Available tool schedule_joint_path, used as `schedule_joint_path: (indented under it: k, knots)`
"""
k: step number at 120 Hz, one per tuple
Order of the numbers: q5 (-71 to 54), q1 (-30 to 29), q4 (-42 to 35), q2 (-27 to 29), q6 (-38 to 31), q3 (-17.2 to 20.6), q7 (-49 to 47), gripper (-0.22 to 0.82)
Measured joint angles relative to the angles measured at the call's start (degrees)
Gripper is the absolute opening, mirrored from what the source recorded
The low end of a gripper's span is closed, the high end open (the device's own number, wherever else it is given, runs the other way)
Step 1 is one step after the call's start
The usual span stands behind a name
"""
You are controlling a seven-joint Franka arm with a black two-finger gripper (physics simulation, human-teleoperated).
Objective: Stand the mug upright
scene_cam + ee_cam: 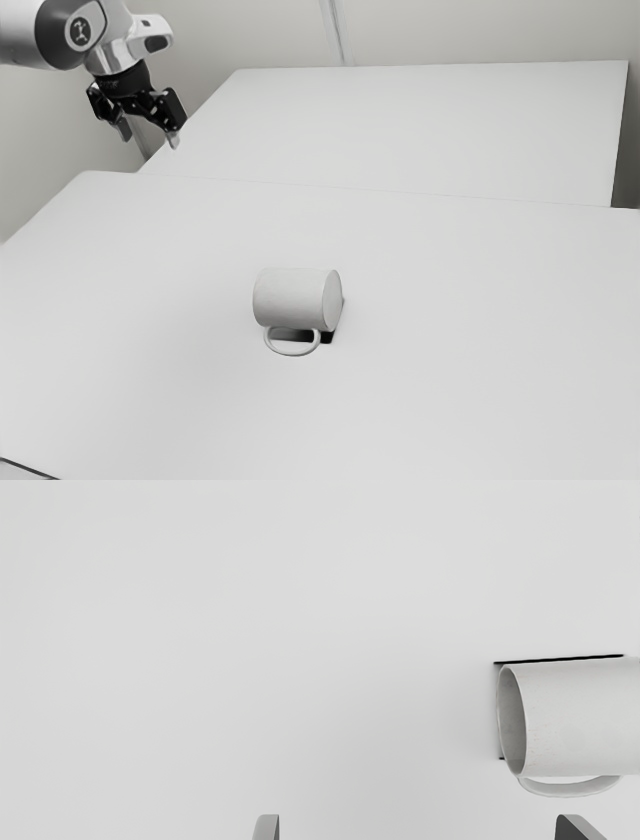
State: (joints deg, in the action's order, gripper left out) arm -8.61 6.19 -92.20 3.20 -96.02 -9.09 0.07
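Mug (288,298) | pale, faintly speckled cylinder | looped handle (565,790) | on its side

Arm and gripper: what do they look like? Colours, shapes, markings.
Arm: white, rounded casings, dark grey band around the joint; round dark emblem with a pale figure. Gripper: black, angular body, two fingers with grey, flat-ended tips.

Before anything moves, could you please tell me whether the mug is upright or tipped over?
Tipped over: the mug lies on its side on the table, its closed base facing the exterior view's right.
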Motion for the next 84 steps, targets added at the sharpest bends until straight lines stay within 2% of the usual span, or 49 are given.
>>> schedule_joint_path:
  k: [24,40,67,84]
  knots:
    - [0.58,-0.24,-1.36,-0.11,-0.27,0.25,0.74,0.60]
    - [5.66,-1.80,-3.53,-0.64,-0.14,0.32,1.02,0.60]
    - [22.06,-9.59,-10.51,-2.01,0.06,0.38,1.46,0.60]
    - [30.40,-15.17,-11.69,-6.89,0.15,0.38,2.27,0.60]
